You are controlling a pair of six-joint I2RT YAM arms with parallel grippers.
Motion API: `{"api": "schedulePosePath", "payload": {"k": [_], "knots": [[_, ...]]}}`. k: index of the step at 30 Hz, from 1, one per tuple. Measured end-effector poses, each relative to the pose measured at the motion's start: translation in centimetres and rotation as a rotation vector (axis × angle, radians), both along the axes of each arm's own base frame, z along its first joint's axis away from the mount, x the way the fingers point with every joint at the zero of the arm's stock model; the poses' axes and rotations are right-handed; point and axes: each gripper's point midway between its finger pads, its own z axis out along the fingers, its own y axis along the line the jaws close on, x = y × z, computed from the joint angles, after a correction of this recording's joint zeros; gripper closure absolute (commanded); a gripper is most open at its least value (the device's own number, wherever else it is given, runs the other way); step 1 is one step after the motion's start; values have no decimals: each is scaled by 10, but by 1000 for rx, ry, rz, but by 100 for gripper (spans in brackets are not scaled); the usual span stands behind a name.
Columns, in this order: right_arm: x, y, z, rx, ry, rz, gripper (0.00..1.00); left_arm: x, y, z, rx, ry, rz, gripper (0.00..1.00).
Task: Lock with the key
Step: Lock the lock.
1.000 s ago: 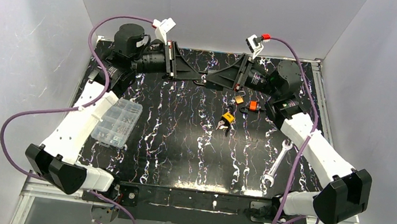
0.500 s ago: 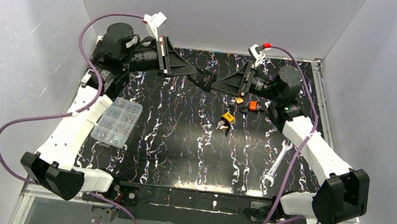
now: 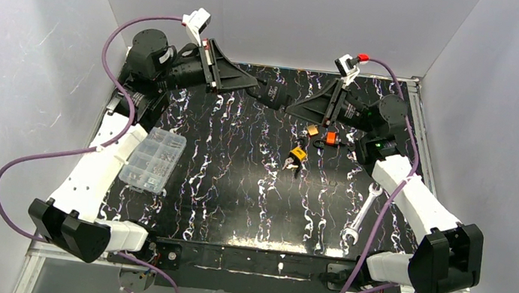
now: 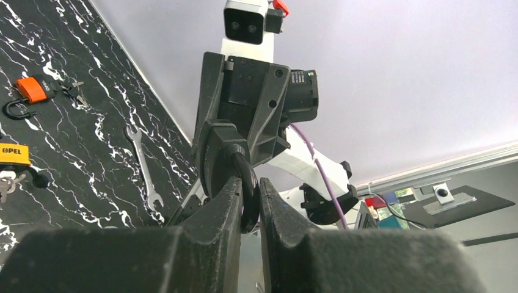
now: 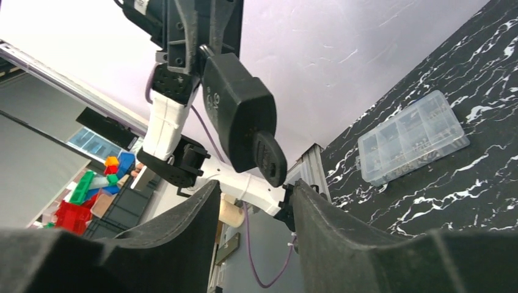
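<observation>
My left gripper (image 3: 260, 91) is raised over the far middle of the table. It is shut on the shackle of a black padlock with a black-headed key in it; it also shows in the right wrist view (image 5: 269, 160). My right gripper (image 3: 290, 109) faces it with its jaws apart and empty, and the black padlock sits just past its fingertips (image 5: 211, 201). On the table below lie a yellow padlock (image 3: 299, 153) with keys (image 3: 289, 165), a small orange padlock (image 3: 312, 130) and a red-orange padlock (image 3: 331, 138) with an open shackle.
A clear plastic parts box (image 3: 154, 160) lies on the left of the black marbled table (image 3: 234, 204). A steel wrench (image 3: 358, 216) lies at the right front. Grey walls close in the back and both sides.
The two grippers met tip to tip a second ago. They have drawn apart and risen, the left to the back left, the right to the right. The black padlock stays in the left gripper.
</observation>
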Motion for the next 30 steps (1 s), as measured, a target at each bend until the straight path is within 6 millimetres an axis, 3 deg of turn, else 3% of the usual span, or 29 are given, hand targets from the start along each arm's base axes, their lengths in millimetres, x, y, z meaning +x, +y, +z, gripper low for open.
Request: {"api": "schedulePosePath", "payload": {"k": [4, 16, 23, 30], "knots": [[-3, -1, 5, 15, -8, 9, 55, 2, 1, 1, -19, 15, 4, 100], [2, 1, 3, 21, 17, 12, 56, -2, -2, 10, -68, 13, -44, 100], [4, 2, 3, 26, 35, 16, 60, 0, -1, 2, -68, 40, -48, 100], [4, 2, 8, 38, 33, 21, 76, 2, -2, -6, -73, 64, -57, 100]]}}
